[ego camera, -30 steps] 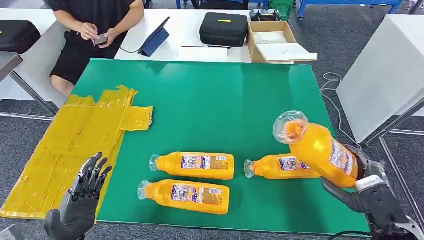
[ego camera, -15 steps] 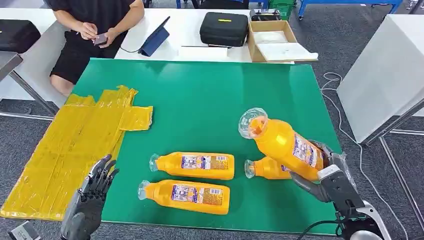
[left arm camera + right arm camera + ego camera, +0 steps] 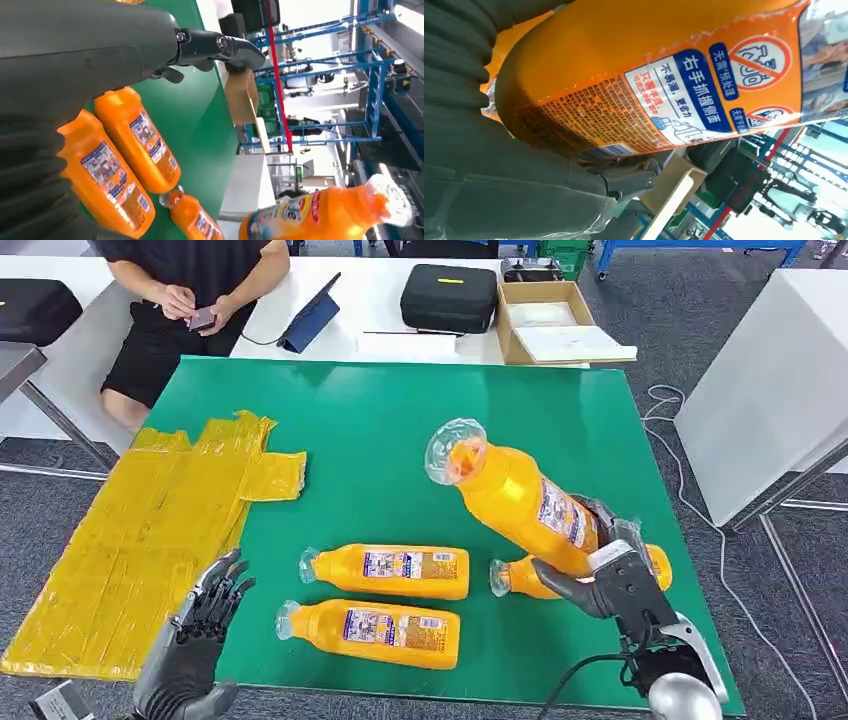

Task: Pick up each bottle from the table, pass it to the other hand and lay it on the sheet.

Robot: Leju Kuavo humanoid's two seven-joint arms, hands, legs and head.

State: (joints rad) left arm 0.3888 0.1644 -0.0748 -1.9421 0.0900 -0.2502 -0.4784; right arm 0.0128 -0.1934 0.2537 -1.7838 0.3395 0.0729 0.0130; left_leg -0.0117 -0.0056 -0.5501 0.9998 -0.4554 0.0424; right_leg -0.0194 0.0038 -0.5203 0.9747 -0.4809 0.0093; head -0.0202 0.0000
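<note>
My right hand grips an orange bottle by its base, tilted in the air with its clear cap toward the table's middle; the label fills the right wrist view. The same bottle hangs beyond my left hand's fingers. Three more orange bottles lie flat on the green table: one centre front, one nearest the front edge, one partly hidden under the held bottle. My left hand hovers at the front left with fingers spread and nothing in it. The yellow sheet lies over the table's left edge.
A person sits behind the table's far left corner holding a phone. On the white table behind are a tablet, a black case and an open cardboard box. A white table stands to the right.
My right hand has carried the bottle leftward over the lying bottle, toward the table's middle. My left hand has shifted a little to the right and forward, still holding nothing.
</note>
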